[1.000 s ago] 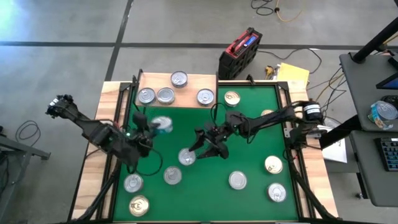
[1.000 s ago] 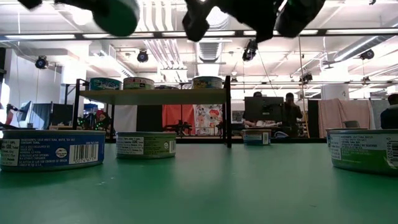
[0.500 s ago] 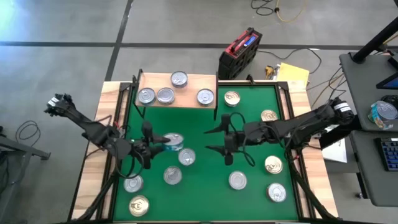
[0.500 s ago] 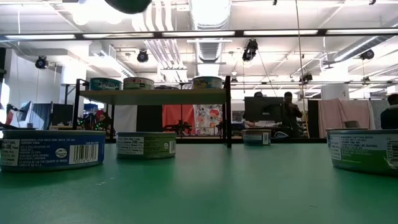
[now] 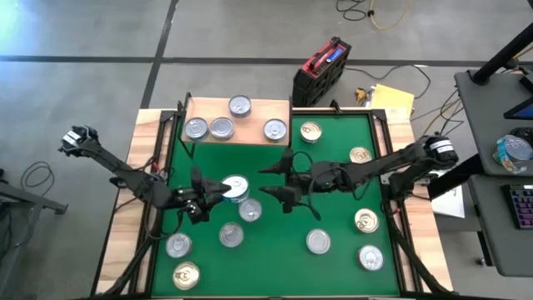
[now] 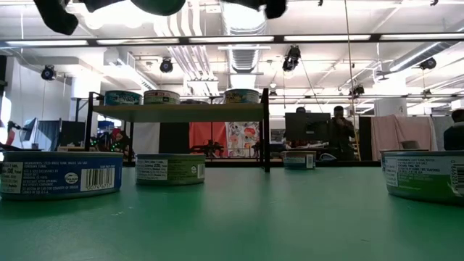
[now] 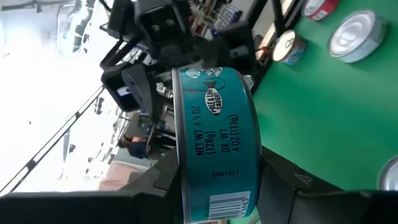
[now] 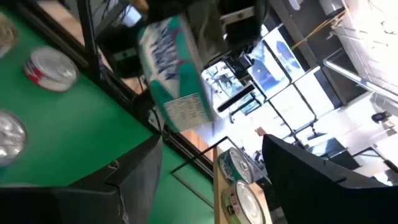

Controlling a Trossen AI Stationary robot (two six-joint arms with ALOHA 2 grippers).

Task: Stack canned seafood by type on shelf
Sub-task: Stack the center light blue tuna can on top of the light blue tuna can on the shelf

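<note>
- Now the left claw grips a teal tin aloft over the mat, likely bound for the shelf.
- Right claw hangs alongside, spread wide, empty, probably awaiting a handover.

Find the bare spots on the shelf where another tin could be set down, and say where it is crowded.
The shelf is bare along its front middle, between the silver tin pair at left and the lone tin at right. The back right corner is also bare. The left end is crowded.
</note>
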